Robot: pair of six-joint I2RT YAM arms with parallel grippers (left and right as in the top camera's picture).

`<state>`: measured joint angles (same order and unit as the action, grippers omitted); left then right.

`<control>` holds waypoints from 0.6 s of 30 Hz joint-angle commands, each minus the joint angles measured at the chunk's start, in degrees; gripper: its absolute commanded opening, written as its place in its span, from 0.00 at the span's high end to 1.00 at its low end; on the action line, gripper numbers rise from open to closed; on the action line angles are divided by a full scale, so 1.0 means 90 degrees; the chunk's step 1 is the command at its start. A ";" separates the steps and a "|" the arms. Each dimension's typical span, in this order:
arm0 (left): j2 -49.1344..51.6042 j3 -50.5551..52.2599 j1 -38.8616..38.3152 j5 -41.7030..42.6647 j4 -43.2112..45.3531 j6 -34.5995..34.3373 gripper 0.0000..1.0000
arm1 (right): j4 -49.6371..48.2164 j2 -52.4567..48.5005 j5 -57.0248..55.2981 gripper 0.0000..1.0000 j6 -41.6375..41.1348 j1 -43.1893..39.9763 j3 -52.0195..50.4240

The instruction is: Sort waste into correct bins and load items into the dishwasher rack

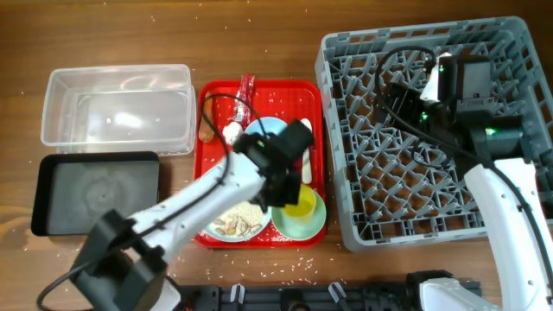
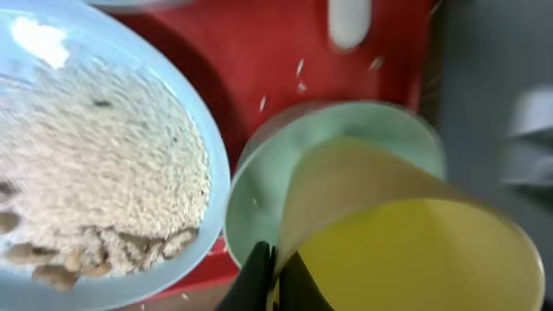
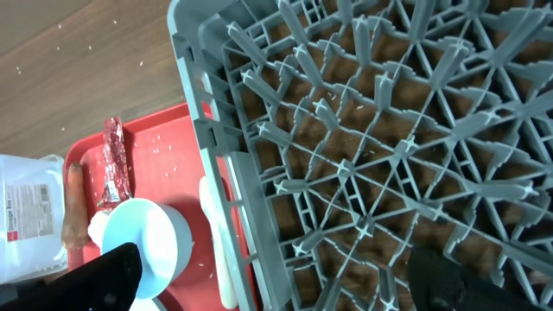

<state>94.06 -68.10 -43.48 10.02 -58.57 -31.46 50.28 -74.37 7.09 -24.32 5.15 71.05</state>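
Observation:
My left gripper (image 2: 275, 269) is shut on the rim of the small yellow cup (image 2: 406, 250), which sits in the pale green bowl (image 2: 259, 186) on the flat red tray; overhead shows the cup (image 1: 300, 205) at the tray's front right. The light blue plate (image 1: 238, 223) with rice and brown scraps (image 2: 104, 164) lies beside it. The small light blue bowl (image 3: 143, 242), white spoon (image 3: 220, 250), red foil wrapper (image 3: 114, 164) and carrot (image 3: 73, 203) lie on the tray. A tissue ball (image 1: 232, 131) is there too. My right gripper (image 3: 276, 285) is open and empty over the dishwasher rack (image 1: 432, 130).
The clear tub (image 1: 117, 108) stands at the back left with the black tray (image 1: 95, 192) in front of it, both left of the red serving tray (image 1: 259, 91). Rice grains are scattered over the table. The rack's upright pegs stand below my right gripper.

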 commanded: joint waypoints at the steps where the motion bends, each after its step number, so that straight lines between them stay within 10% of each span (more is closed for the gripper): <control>1: -0.1299 -0.0709 0.1435 0.1464 0.0012 -0.0012 0.96 | -0.0262 -0.0034 0.0498 0.00 0.0427 -0.0022 0.0141; 4: -0.1960 -0.0712 0.3303 0.4439 0.0962 0.0335 0.96 | -0.1032 -0.0036 0.4097 0.11 0.2397 -0.0019 0.0141; 8: -0.1953 -0.0712 0.4061 0.6798 0.1722 0.0289 0.96 | -0.2047 -0.0041 0.6550 0.12 0.2812 0.0015 0.0141; 15: -0.1953 -0.0712 0.4065 0.7123 0.1967 0.0202 0.96 | -0.3296 -0.0049 0.7580 0.06 0.2705 0.1032 0.0141; 18: -0.1953 -0.0712 0.4065 0.7121 0.1977 0.0204 0.96 | -0.3441 -0.0049 0.7754 0.30 0.2698 0.1362 0.0141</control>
<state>76.49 -74.22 -7.31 73.30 -41.08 -29.69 20.18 -74.59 72.90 -0.78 16.08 71.42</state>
